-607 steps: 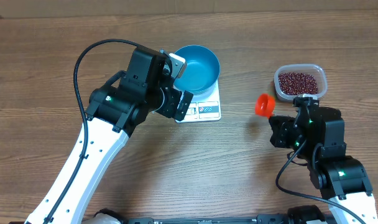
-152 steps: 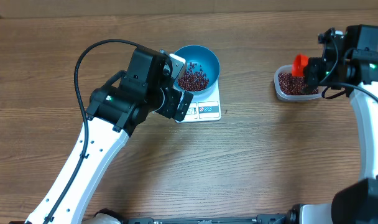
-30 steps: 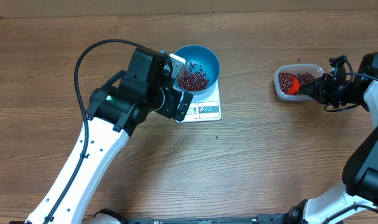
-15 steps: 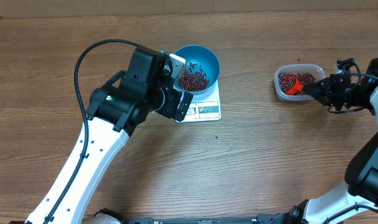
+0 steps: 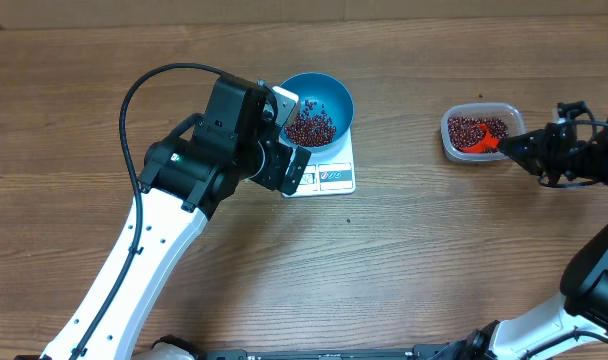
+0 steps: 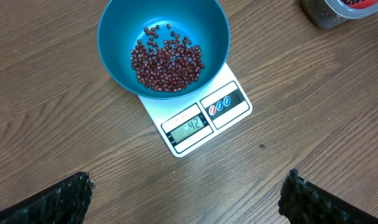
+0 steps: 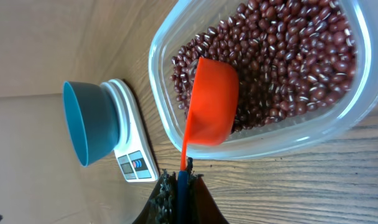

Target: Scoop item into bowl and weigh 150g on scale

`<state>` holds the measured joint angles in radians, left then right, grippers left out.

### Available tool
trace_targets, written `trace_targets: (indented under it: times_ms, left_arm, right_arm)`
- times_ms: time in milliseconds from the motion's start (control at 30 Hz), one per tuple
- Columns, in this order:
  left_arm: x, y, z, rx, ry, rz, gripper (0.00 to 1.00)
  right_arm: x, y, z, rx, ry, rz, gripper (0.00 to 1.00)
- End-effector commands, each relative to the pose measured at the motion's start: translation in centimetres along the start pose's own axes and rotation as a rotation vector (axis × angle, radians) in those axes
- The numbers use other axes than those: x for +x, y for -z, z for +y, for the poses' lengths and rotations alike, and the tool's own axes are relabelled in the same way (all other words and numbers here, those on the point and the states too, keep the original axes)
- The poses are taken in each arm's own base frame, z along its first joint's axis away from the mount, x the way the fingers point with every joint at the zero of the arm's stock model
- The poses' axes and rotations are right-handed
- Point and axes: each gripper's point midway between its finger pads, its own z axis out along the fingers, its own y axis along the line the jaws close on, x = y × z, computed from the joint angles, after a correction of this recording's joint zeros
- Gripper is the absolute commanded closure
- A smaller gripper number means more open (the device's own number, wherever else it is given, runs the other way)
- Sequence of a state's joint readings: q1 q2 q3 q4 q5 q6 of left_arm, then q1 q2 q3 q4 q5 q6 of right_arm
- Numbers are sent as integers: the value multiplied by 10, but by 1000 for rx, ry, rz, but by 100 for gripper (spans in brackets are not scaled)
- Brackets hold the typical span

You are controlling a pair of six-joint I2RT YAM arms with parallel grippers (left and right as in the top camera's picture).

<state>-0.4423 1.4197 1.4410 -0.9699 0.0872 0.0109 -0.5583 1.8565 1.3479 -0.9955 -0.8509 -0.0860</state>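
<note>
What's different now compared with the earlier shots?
The blue bowl, empty at first, now holds beans. The right tool, shut on the red scoop, carried it from beside the clear tub to above it, then lowered it into the tub. The left arm, bowl and scale stayed put.

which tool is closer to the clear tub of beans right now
Right. The right tool grips the red scoop by its handle just beside the tub; the left tool hovers far off by the blue bowl.
</note>
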Motion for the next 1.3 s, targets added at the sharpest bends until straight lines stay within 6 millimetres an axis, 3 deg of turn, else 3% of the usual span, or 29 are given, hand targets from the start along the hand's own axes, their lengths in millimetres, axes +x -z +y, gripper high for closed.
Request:
trace_targets:
  times_ms: [0, 167, 1000, 1267]
  left_arm:
    - [-3, 0, -1, 12, -17, -4, 0]
    - [-3, 0, -1, 12, -17, -4, 0]
    - [-3, 0, -1, 12, -17, -4, 0]
    - [-3, 0, -1, 12, -17, -4, 0]
  right_arm:
    - [0, 7, 6, -91, 37, -14, 96]
    - [-2, 11, 3, -92, 34, -27, 96]
    - [-2, 20, 24, -236, 71, -48, 96]
    - [-4, 28, 47, -379, 76, -68, 96]
